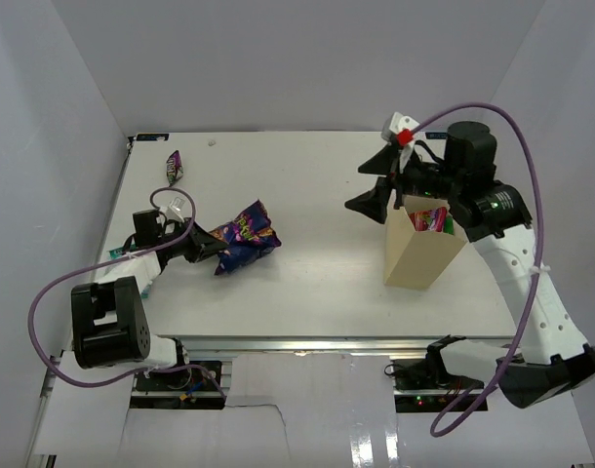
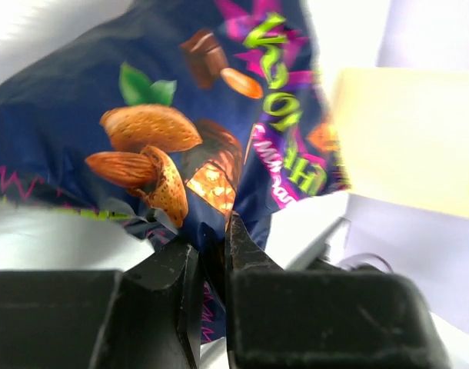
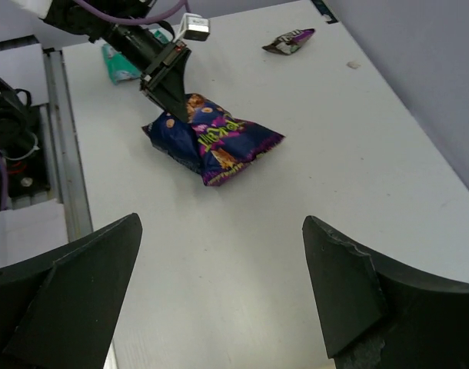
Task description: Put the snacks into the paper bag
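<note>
The big snack bag [image 1: 244,237] hangs left over the worktop [image 1: 317,195], a small bar [image 1: 174,169] behind it; the paper bag [image 1: 415,263] stands right, packets [image 1: 429,218] inside.

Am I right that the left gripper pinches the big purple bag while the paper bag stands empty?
The paper bag is not empty: the top external view shows a pink-red packet inside. The left gripper does pinch the big purple bag.

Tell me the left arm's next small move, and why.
Probably a short lift straight up. The left gripper pinches an edge of the purple bag, which is held up off the table. The bag likely has to rise further before it is carried right to the paper bag, which stands upright with the right gripper open near its mouth.
</note>
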`<state>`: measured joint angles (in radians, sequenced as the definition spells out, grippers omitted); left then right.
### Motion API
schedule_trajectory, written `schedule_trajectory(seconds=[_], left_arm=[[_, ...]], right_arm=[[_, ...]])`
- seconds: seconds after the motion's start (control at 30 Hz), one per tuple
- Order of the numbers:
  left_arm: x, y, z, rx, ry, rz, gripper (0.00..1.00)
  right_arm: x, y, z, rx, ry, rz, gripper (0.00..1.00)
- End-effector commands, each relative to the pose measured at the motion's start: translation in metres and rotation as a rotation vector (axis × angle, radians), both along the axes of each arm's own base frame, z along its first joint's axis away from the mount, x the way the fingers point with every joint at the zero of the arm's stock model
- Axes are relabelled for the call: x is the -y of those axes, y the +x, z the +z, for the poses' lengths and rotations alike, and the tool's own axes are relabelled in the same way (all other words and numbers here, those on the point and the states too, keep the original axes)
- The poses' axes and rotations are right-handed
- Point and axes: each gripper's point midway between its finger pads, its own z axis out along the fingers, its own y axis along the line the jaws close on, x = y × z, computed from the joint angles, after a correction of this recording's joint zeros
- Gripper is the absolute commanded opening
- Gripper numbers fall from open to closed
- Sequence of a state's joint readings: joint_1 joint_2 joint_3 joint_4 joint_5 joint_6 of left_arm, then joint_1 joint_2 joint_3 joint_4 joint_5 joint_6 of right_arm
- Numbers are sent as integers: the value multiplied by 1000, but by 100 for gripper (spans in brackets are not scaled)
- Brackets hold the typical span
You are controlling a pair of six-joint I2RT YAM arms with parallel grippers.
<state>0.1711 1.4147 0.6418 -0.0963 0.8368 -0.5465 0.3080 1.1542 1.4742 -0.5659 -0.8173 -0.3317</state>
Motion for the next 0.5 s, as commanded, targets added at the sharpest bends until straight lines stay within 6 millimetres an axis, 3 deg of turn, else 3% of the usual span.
schedule_trajectory(seconds=[0.0,0.13,0.27,0.47], left_arm=[[30,-7,79,220,-195,-160,8],[48,-16,101,269,-214,-225,8],[63,-17,129,326,-218,-269,8],[71,-18,157,379,-229,-289,8]], right_arm=[[-32,8,17,-58,47,-23,90],[-75,32,-2,-327,122,-131,91],[-108,63,-47,-490,113,-302,98],[-131,73,-92,-624,75,-400,95]])
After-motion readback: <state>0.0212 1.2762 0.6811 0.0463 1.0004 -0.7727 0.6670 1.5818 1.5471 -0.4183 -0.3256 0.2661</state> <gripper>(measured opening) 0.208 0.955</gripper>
